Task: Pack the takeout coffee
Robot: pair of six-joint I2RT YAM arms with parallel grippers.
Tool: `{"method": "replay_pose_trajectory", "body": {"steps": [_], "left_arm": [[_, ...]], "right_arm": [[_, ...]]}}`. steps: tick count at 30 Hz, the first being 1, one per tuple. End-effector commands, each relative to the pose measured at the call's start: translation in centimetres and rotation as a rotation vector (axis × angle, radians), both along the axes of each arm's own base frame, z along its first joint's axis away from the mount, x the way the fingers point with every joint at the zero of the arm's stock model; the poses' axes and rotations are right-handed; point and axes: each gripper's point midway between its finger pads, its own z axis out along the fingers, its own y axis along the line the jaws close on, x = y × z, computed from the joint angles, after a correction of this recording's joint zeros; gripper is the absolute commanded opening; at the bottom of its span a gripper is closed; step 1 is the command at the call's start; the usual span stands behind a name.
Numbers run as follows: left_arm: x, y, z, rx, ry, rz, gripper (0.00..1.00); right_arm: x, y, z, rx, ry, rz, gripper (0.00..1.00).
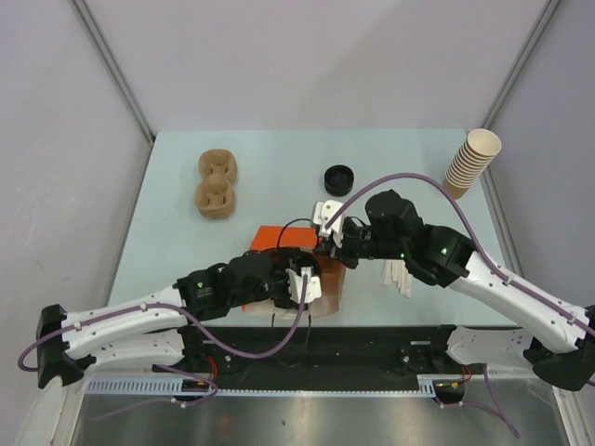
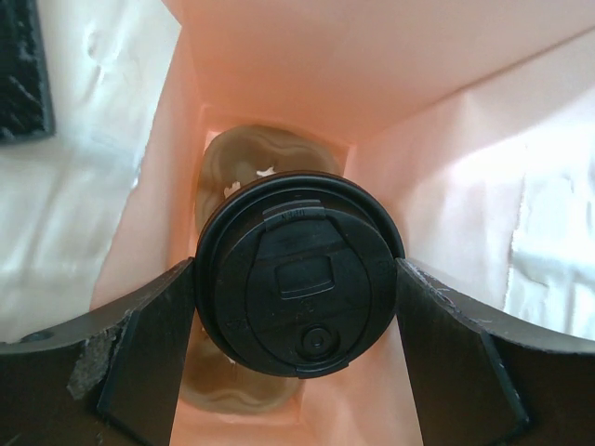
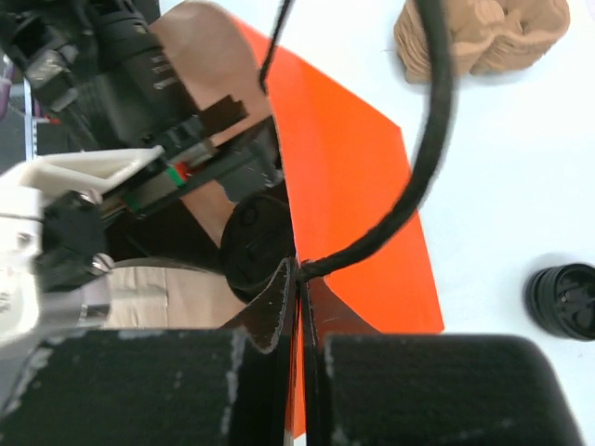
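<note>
Your right gripper (image 3: 299, 299) is pinched tight on the rim of the orange bag (image 3: 351, 200). Takeout coffee (image 3: 253, 249), black lid showing, sits in the bag mouth. Black lids (image 3: 563, 301) lower right, pulp carrier (image 3: 479, 32) top right.

In the left wrist view the takeout coffee (image 2: 299, 279) shows only its black lid. The cup body is hidden beneath, and so is most of the pulp tray (image 2: 244, 153). From above, the left gripper (image 1: 307, 279) and orange bag (image 1: 279, 238) hide the coffee. In the right wrist view, the right edge of the frame cuts off the lid stack (image 3: 565, 302).
</note>
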Motion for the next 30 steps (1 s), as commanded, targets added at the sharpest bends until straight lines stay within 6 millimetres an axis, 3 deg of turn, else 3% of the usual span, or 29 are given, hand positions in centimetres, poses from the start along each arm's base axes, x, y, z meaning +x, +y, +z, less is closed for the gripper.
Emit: {"method": "replay_pose_trajectory", "body": {"steps": [1, 8, 20, 30], "left_arm": [[1.3, -0.1, 1.6, -0.033, -0.129, 0.052, 0.14], [1.8, -0.6, 1.5, -0.033, -0.207, 0.054, 0.13], [-0.9, -2.1, 0.5, -0.001, -0.287, -0.083, 0.13], [0.2, -1.7, -1.1, 0.093, -0.225, 0.017, 0.12]], "right_arm": [[-0.8, 0.6, 2.4, 0.064, -0.112, 0.041, 0.0], [-1.3, 0.9, 1.8, 0.066, -0.076, 0.056, 0.0], [-1.5, 1.2, 1.6, 0.075, -0.035, 0.052, 0.0], [-1.4, 1.2, 1.6, 0.077, -0.031, 0.044, 0.0]]}}
